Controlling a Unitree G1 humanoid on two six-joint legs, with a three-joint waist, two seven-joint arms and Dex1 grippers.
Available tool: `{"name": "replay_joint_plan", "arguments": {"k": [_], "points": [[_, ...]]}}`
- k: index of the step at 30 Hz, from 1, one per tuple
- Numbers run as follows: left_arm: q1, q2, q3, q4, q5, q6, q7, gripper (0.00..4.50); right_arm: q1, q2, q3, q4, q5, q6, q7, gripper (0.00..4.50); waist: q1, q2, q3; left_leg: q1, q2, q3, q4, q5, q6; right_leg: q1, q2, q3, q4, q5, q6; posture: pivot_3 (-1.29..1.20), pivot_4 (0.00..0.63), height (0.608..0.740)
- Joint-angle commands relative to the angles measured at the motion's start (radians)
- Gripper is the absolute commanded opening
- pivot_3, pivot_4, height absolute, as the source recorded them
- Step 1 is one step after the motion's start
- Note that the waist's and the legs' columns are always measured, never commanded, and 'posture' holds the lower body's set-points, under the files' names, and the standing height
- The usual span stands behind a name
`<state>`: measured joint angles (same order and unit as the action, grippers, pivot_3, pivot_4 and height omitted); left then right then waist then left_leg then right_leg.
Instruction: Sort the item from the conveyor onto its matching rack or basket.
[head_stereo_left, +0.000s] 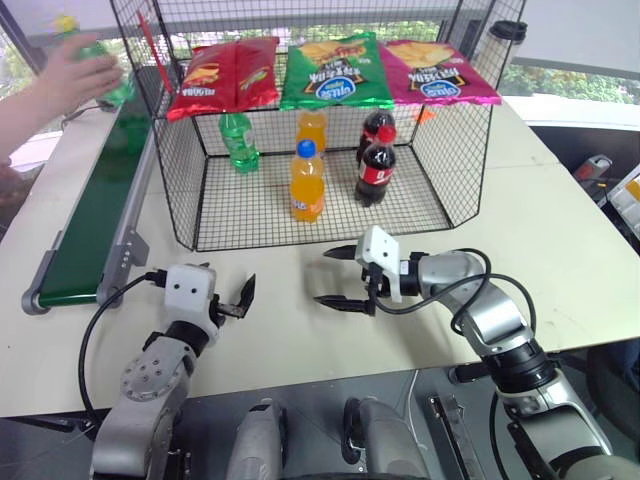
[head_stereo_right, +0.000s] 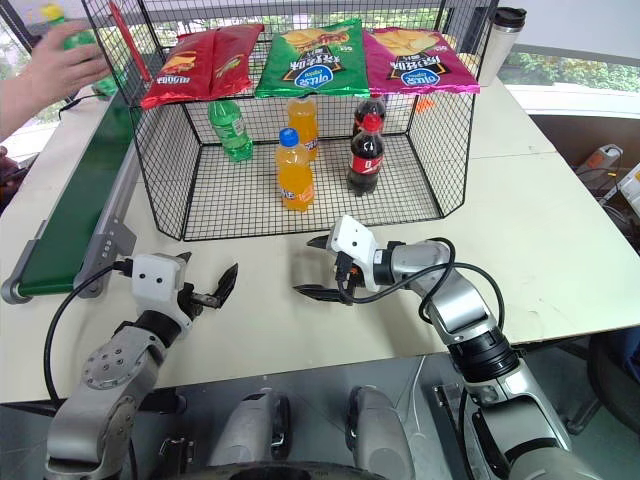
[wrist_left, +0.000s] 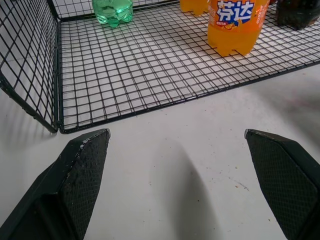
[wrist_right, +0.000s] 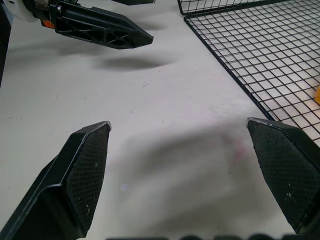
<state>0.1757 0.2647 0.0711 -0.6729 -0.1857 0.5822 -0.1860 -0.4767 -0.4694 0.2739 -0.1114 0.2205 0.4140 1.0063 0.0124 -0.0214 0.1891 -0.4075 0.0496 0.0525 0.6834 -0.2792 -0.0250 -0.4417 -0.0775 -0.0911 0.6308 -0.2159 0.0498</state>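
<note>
Centred on the table (head_stereo_left: 560, 250), toward its far side: the wire cage (head_stereo_left: 180, 190). Left of the cage, running along its left wall: the conveyor (head_stereo_left: 90, 235). Above the conveyor's far end, beyond the cage's left rear corner: a person's hand (head_stereo_left: 75, 75) wrapped around the yellow-capped bottle (head_stereo_left: 100, 70). Inside the cage, on its grid floor: a green bottle (head_stereo_left: 238, 140) at the left rear, an orange bottle (head_stereo_left: 307, 183) near the front middle, another orange bottle (head_stereo_left: 312, 128) behind it, two cola bottles (head_stereo_left: 376, 165) to the right. On the cage's slanted top rack: three snack bags (head_stereo_left: 335, 70) side by side. In front of the cage, over bare tabletop: left gripper (head_stereo_left: 238, 298) and right gripper (head_stereo_left: 337, 276), apart from each other. Behind the cage's right rear corner: a tumbler (head_stereo_right: 497, 40).
</note>
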Motion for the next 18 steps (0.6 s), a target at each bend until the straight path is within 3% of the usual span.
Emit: {"name": "replay_joint_plan", "arguments": {"k": [1, 18], "points": [[-0.006, 0.007, 0.012, -0.041, 0.006, -0.014, 0.004, 4.48, -0.010, 0.006, -0.011, -0.034, 0.019, -0.009, 0.000, 4.50, 0.000, 0.000, 0.000, 0.000, 0.000, 0.000, 0.000, 0.000, 0.000, 0.000, 0.000, 0.000, 0.000, 0.000, 0.000, 0.00, 0.150, 0.740], [-0.006, 0.020, 0.017, -0.054, 0.016, -0.012, 0.010, 4.48, -0.007, 0.000, -0.014, -0.047, 0.030, 0.005, 0.007, 4.50, 0.000, 0.000, 0.000, 0.000, 0.000, 0.000, 0.000, 0.000, 0.000, 0.000, 0.000, 0.000, 0.000, 0.000, 0.000, 0.00, 0.150, 0.740]]}}
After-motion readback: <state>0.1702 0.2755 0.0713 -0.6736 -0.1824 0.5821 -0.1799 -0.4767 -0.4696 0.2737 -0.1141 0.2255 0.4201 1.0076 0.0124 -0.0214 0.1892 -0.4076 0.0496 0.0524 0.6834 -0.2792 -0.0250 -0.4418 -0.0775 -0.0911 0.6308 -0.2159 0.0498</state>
